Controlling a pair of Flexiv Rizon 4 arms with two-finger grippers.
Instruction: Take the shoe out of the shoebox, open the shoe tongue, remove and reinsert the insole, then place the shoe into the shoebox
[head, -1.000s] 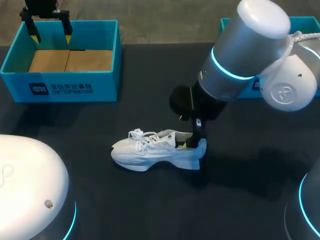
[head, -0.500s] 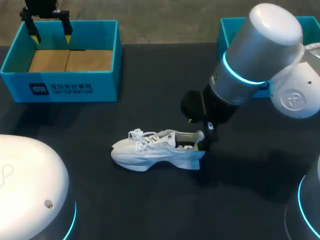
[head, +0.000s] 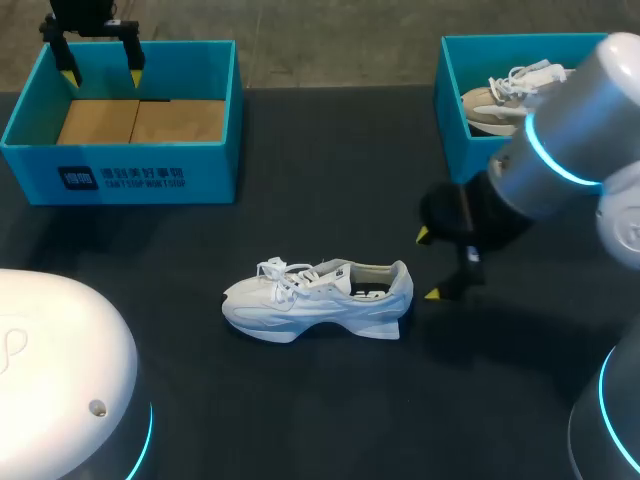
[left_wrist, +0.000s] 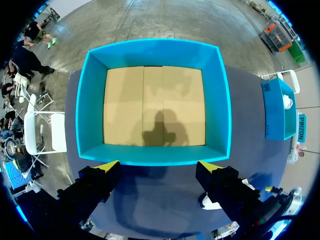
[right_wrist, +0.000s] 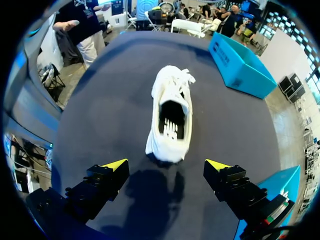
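A white shoe (head: 320, 298) lies on its sole on the dark table (head: 300, 400), toe to the left and laces loose. In the right wrist view the shoe (right_wrist: 172, 117) shows its open collar and the insole inside. My right gripper (head: 428, 265) hangs open just right of the heel, touching nothing; seen from its own wrist, the right gripper (right_wrist: 167, 164) has the heel just ahead of the gap between its fingers. My left gripper (head: 100, 65) is open above the left blue shoebox (head: 120, 170). From the left wrist, the left gripper (left_wrist: 159, 167) has that shoebox (left_wrist: 90, 100) with its bare cardboard floor below.
A second blue shoebox (head: 450, 110) stands at the back right with another pale shoe (head: 505, 95) inside. My right arm's large silver link (head: 570, 140) hangs over it. A white arm base (head: 60, 370) fills the front left corner.
My right gripper has pulled back from the shoe's heel, moving right and away from it. The shoe stays put on the table. The left arm has not moved.
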